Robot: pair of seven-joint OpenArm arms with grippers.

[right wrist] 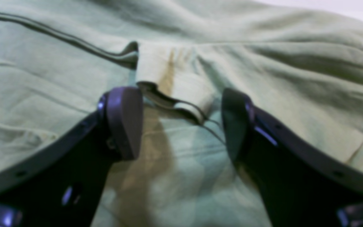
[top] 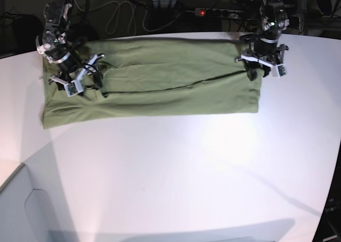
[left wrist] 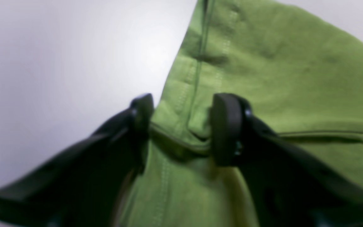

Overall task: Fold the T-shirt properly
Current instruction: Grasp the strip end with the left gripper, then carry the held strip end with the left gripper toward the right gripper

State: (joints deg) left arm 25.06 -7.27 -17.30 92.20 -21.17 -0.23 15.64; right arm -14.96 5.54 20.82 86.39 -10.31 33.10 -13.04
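Fingers (left wrist: 228, 126) astride T-shirt (top: 160, 85) edge

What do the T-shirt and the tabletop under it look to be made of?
T-shirt: soft knit fabric, likely cotton, matte olive green; it wrinkles, and stitched hems show in the left wrist view.
Table: smooth hard white surface with a slight sheen, glare patch visible; laminate or painted board, cannot tell which.

- Both arms are black and jointed, with pale grey or white bands near the wrists.
- The left gripper (left wrist: 181, 129) has curved black fingers ending in flat, rounded black pads.
- The right gripper (right wrist: 181, 123) is alike, its dark fingers showing small screw holes.
- White blocks flank each wrist.
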